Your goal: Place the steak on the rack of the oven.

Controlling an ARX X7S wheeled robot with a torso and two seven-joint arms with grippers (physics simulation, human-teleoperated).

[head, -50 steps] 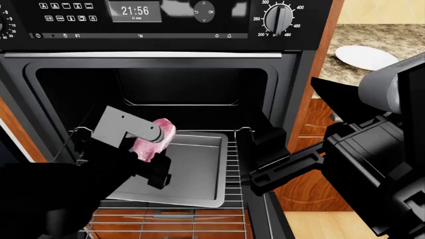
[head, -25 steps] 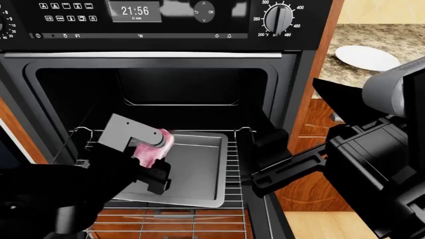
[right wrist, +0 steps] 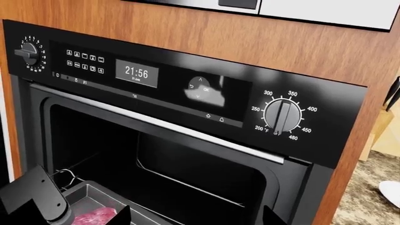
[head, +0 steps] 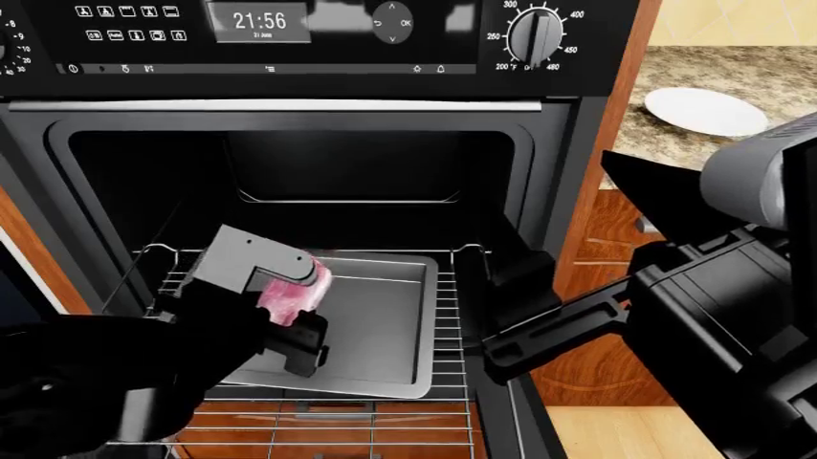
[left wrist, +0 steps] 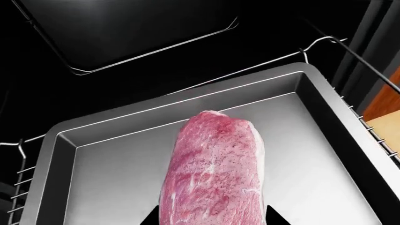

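The left end effector (head: 283, 304), gripping the steak (head: 293, 290), has sunk closer over the tray (head: 383, 325) on the rack (head: 447, 316); release seems near. Right end effector's state: unclear.

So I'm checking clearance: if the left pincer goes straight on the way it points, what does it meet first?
Probably the grey baking tray floor: the left pincer holds the steak just above it, though the gap is unclear.

The steak (left wrist: 214, 173) hangs over the grey tray (left wrist: 312, 140), pink with white streaks. Black fingertips (left wrist: 275, 219) show on both sides of it (only the tips). The tray sits on the rack (left wrist: 18, 187). Behind it the oven (left wrist: 125, 37) is dark.
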